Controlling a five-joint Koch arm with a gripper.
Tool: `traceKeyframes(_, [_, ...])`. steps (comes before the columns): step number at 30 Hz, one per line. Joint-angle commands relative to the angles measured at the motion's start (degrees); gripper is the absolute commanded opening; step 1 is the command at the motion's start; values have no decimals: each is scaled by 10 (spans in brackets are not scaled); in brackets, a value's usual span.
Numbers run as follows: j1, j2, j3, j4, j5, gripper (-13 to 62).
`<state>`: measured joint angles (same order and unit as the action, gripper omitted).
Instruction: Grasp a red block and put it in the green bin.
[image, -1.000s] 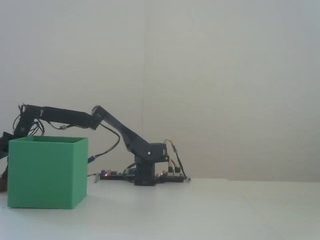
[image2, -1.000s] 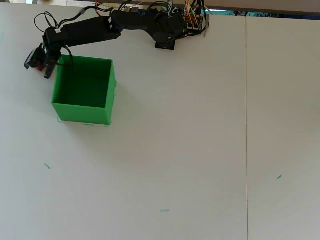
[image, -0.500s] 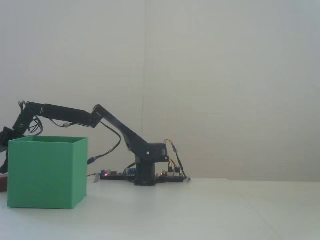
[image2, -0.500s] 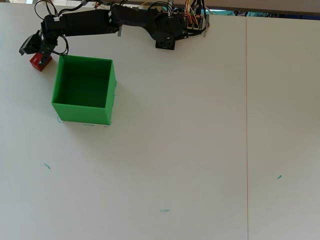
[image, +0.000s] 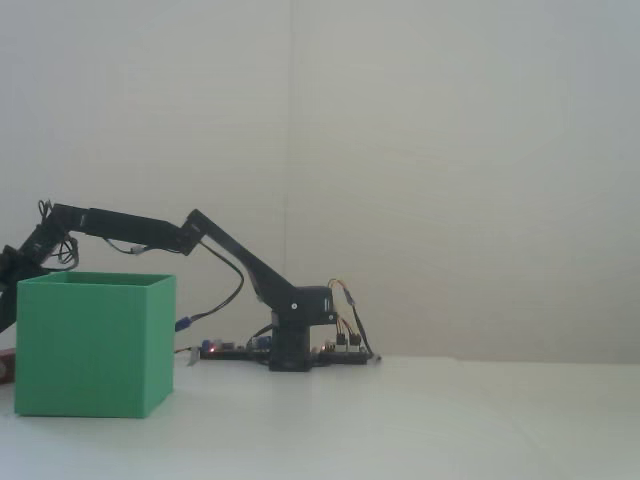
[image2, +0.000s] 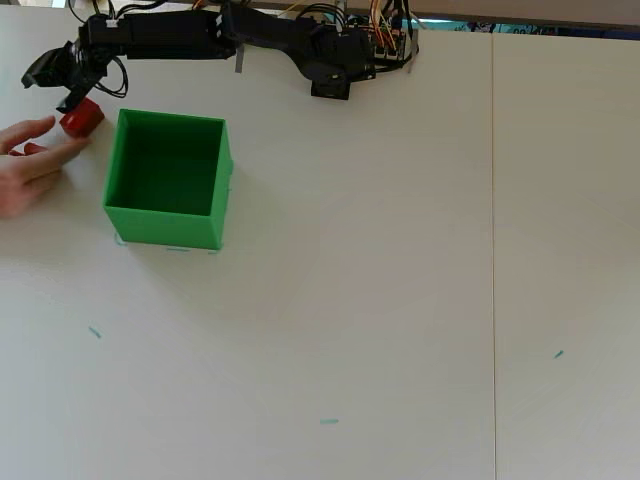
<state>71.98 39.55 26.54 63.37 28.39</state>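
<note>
The red block (image2: 82, 118) lies on the table just left of the green bin's (image2: 168, 228) back left corner. In the fixed view only a reddish sliver shows at the left edge beside the green bin (image: 95, 345). My gripper (image2: 47, 90) hovers behind and left of the block. It is open, holds nothing, and its nearer finger ends just above the block. In the fixed view the gripper (image: 8, 272) sits at the left edge, at the height of the bin's rim. Nothing shows on the bin's floor in the overhead view.
A person's hand (image2: 30, 165) reaches in from the left edge of the overhead view, fingertips at the red block. The arm's base and circuit boards (image2: 345, 50) stand at the back edge. A seam (image2: 492, 250) runs down the table on the right.
The gripper has drawn back and leftwards off the block, which stays on the table, shifted slightly. A hand has come in from the left and reached the block.
</note>
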Motion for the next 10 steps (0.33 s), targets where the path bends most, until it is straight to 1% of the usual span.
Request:
traceKeyframes(1, [-4,24,-27,-25,-4,319])
traceKeyframes(3, [-20,24,-25,-4,-17,334])
traceKeyframes(5, [-30,24,-25,40,-58,337])
traceKeyframes(10, [-29,21,-25,35,-173,339])
